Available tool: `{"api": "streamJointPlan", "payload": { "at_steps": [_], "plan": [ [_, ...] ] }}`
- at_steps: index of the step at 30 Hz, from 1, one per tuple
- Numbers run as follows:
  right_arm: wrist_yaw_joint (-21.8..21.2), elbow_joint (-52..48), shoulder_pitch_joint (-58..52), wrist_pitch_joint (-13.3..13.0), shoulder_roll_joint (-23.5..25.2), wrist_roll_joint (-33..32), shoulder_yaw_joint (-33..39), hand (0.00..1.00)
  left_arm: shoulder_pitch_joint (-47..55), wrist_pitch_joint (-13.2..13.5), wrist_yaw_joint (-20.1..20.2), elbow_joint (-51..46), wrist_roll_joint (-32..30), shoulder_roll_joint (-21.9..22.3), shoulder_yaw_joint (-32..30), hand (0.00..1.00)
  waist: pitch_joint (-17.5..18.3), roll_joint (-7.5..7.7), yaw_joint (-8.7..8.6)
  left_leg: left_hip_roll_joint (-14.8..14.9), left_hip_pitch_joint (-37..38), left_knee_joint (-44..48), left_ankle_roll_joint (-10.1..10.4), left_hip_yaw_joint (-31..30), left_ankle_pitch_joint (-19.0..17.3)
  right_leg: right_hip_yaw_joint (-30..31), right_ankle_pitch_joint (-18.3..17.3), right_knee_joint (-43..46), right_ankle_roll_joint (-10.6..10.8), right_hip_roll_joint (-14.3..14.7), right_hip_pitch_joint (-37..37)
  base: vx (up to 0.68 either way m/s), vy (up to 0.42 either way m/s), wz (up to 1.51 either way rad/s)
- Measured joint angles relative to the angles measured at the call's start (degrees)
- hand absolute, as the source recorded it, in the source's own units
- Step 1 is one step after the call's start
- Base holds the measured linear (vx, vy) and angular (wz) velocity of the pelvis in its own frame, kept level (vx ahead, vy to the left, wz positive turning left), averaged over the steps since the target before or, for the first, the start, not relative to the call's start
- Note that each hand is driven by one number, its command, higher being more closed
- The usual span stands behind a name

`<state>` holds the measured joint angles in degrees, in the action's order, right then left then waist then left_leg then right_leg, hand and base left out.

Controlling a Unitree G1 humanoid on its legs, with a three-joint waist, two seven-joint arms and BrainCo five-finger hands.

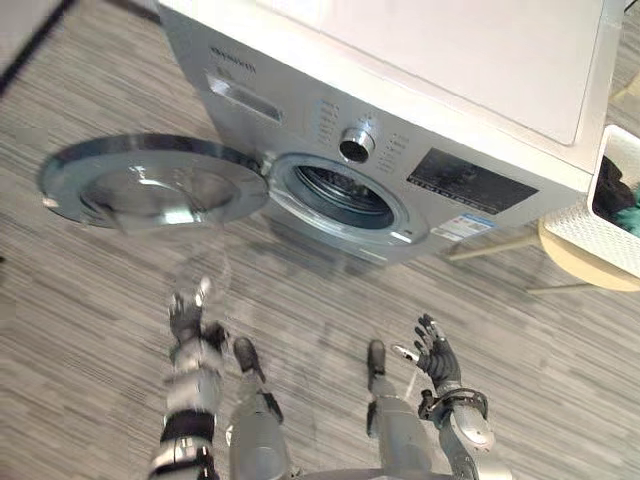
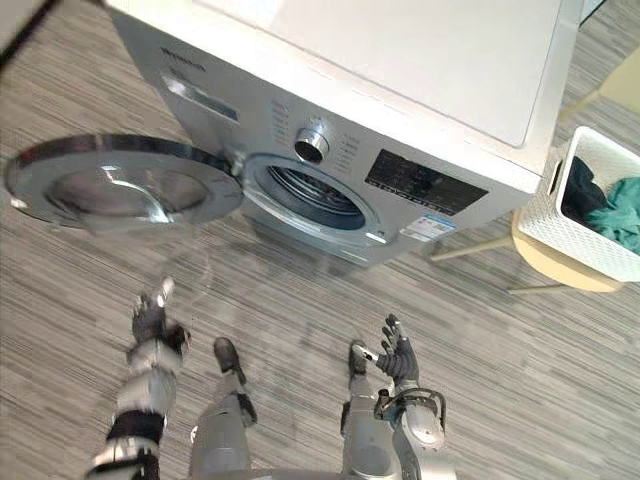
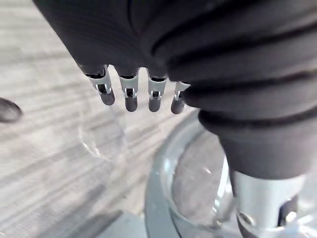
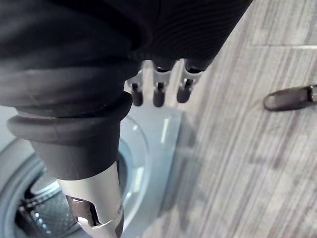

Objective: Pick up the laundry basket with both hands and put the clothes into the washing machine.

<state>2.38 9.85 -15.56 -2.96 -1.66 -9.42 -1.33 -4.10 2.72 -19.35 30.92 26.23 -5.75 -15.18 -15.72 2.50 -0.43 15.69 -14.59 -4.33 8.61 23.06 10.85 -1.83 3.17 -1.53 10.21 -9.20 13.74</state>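
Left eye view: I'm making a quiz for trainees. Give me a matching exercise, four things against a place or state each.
Things:
1. door
2. basket
3. clothes
4. left hand

Places or states:
a. inside the basket
b. fingers straight, empty, above the floor
c. swung open, left of the washer
d. on a stool, right of the washer

Pairs: 1-c, 2-d, 3-a, 4-b

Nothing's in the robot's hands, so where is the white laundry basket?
The white lattice laundry basket stands at the eye views' far right, on a pale round stool, just right of the silver washing machine.
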Motion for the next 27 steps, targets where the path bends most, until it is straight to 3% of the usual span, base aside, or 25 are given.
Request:
{"api": "streamJointPlan", "payload": {
  "at_steps": [2,5,7,11,16,18,21,27],
  "plan": [
    [0.07,3.9,0.66,0.94,-0.67,1.14,2.54,0.0,4.64,-0.01,1.62,0.21,-0.02,1.09,0.04,0.0,1.83,-2.08,0.58,-0.98,2.07,-0.97,-0.27,-1.27,0.25,-1.42,-1.49,1.51,0.21,-0.83,-2.03,0.07,0.024,0.32],
    [0.08,9.52,0.97,1.2,-1.22,2.62,4.09,0.0,7.22,0.04,3.33,0.99,-0.05,0.96,0.33,0.0,4.92,-2.9,1.33,-1.58,3.7,-1.02,-0.27,-3.07,0.24,-3.46,-2.9,2.16,0.35,-1.38,-4.83,0.06,0.005,0.35],
    [0.28,15.53,3.64,1.75,-1.17,3.5,5.58,0.0,7.96,-0.02,4.95,3.3,-0.67,0.27,1.94,0.0,6.14,-2.99,1.34,-1.85,4.99,-1.11,-0.26,-4.18,0.23,-4.66,-3.51,2.43,0.39,-1.63,-6.84,0.05,-0.002,0.37],
    [1.53,32.02,10.12,3.22,-1.46,5.54,10.54,0.0,8.36,-2.0,9.08,13.09,-9.7,0.28,6.53,0.0,8.02,-3.13,1.42,-2.31,7.97,-1.56,-0.17,-5.83,0.11,-6.37,-4.52,2.43,0.36,-2.0,-11.15,-0.01,-0.002,0.21],
    [4.09,49.11,11.11,5.3,-2.1,5.24,21.44,0.0,9.45,-4.65,10.5,28.52,-18.01,1.05,4.02,0.0,10.87,-3.48,1.35,-2.56,11.15,-1.58,0.43,-7.31,-0.74,-7.93,-6.14,2.48,0.14,-2.19,-15.11,-0.01,-0.008,0.16],
    [5.19,52.66,10.75,5.93,-2.14,4.24,26.19,0.0,9.78,-5.14,10.5,32.54,-17.75,1.23,-0.91,0.0,11.62,-3.65,1.35,-2.58,11.72,-1.58,0.35,-7.46,-1.08,-8.42,-6.31,2.39,0.07,-2.22,-16.03,0.01,-0.009,0.09],
    [5.24,56.6,10.59,7.26,-2.09,3.33,34.0,0.0,10.6,-6.28,10.54,35.25,-11.5,2.16,-8.3,0.0,11.68,-3.64,1.27,-2.74,12.95,-1.59,0.28,-7.43,-1.41,-8.78,-6.57,2.27,0.03,-2.42,-17.49,0.0,-0.003,0.04],
    [5.44,58.42,10.33,8.11,-1.39,0.85,37.02,0.0,12.21,-6.71,11.83,36.72,-9.02,2.94,-10.21,0.0,13.14,-3.36,1.23,-2.78,13.78,-1.59,0.43,-7.03,-1.64,-8.57,-6.8,2.29,-0.04,-2.52,-18.0,0.01,-0.004,-0.02]
  ]
}}
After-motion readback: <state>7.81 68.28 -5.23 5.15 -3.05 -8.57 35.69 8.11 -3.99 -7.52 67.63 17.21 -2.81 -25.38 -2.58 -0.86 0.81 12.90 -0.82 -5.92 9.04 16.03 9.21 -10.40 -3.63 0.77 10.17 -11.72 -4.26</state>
